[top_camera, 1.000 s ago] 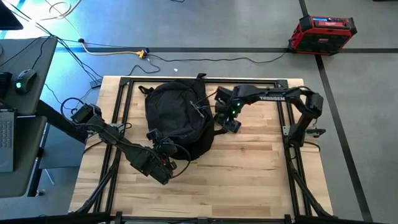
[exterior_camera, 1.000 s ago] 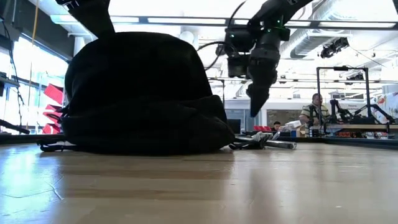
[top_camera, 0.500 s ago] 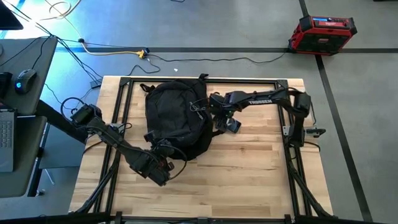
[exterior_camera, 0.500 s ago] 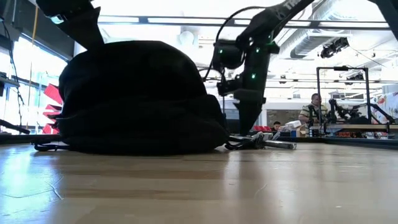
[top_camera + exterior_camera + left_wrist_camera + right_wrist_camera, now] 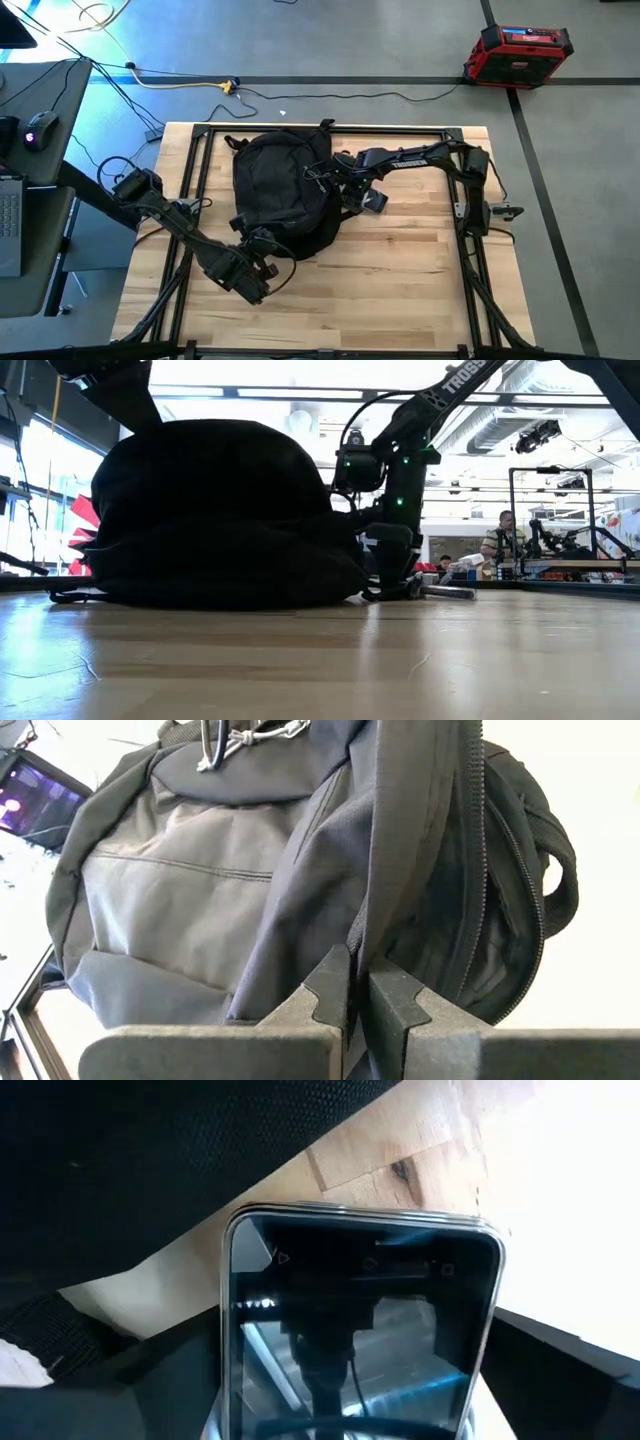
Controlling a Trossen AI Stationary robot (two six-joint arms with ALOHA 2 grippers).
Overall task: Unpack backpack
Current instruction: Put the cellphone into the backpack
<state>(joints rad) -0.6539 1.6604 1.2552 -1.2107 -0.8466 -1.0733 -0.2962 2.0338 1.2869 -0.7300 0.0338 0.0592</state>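
The black backpack (image 5: 283, 190) lies on the wooden table (image 5: 400, 280), its main opening (image 5: 470, 920) gaping toward my left gripper. My left gripper (image 5: 262, 244) is at the backpack's near edge and is shut on fabric by the zipper. My right gripper (image 5: 358, 197) points down beside the backpack's right side and is open. Its fingers (image 5: 150, 1370) stand on either side of a phone (image 5: 360, 1330) with a glossy screen and silver frame. The phone lies flat on the table. My left gripper pinches the fabric edge (image 5: 385, 935) beside the zipper of the main opening between its two fingers (image 5: 330, 985). It comes slanting down from the table's near left. The edge runs taut from the fingers up over the backpack, which rests on the table. My right gripper straddles the phone's long sides near one end; whether the fingers touch it I cannot tell.
Black straps (image 5: 345, 212) trail on the table at the backpack's right, close to the phone. A black frame (image 5: 465, 200) runs round the table's edges. The near half of the table shows bare wood. People sit at desks (image 5: 505, 545) far behind.
My right gripper has come down beside the backpack's right side until its fingers reach the table at the phone. It tipped to point straight down. Its fingers stay wide apart. My left gripper keeps its hold and has drawn slightly toward the near left.
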